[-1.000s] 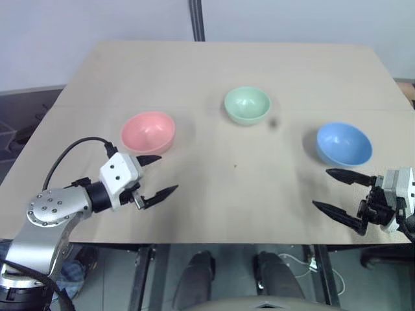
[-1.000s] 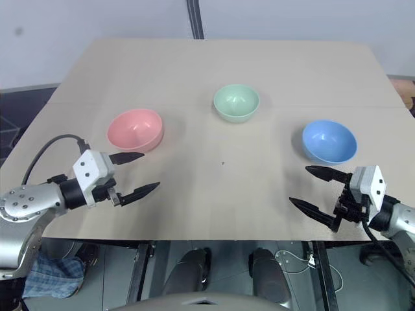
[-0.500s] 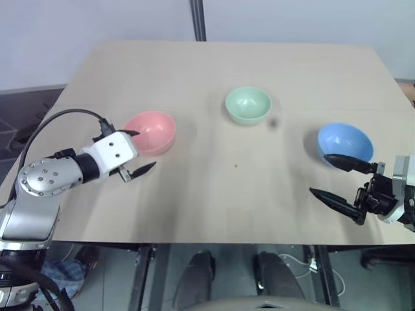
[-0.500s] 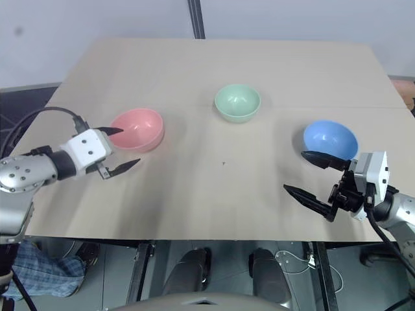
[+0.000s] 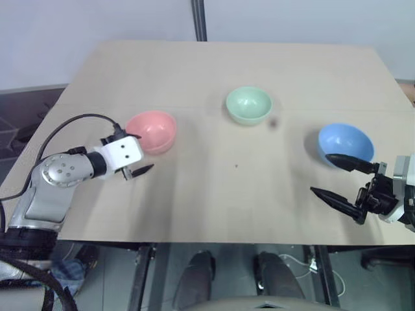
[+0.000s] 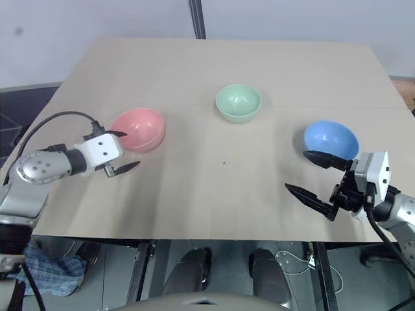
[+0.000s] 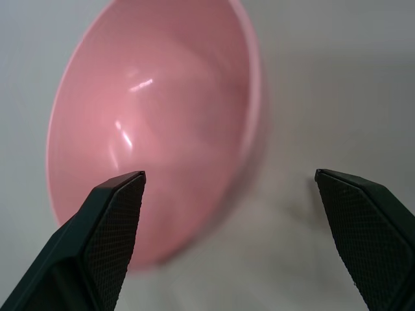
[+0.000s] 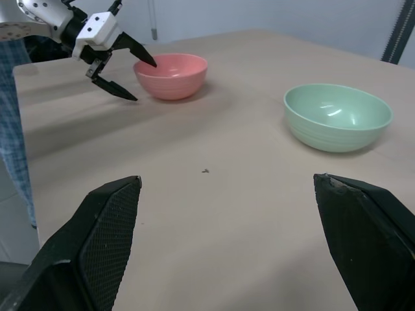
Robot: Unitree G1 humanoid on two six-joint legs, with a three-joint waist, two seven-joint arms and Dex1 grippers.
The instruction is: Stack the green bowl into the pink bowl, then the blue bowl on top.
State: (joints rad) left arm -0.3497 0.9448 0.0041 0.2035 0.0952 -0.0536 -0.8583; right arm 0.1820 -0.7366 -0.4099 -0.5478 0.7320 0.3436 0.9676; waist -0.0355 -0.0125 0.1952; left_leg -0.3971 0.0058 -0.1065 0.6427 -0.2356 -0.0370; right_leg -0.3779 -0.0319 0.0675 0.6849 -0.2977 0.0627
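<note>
Pink, round and smooth, the pink bowl (image 5: 151, 131) sits at my left tool (image 5: 133, 152), whose black fingers gape wide, one over the rim, one outside. My right tool (image 5: 339, 183) hangs spread wide just short of the sky-blue round bowl (image 5: 345, 142). Between them, farther back on the tan counter (image 5: 214, 65), stands the mint-green round bowl (image 5: 249, 105).

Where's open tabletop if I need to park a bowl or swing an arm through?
Bare: the middle of the table between the pink bowl, green bowl and blue bowl, plus the far strip behind them. Crowded: left gripper at pink, right gripper by blue.
</note>
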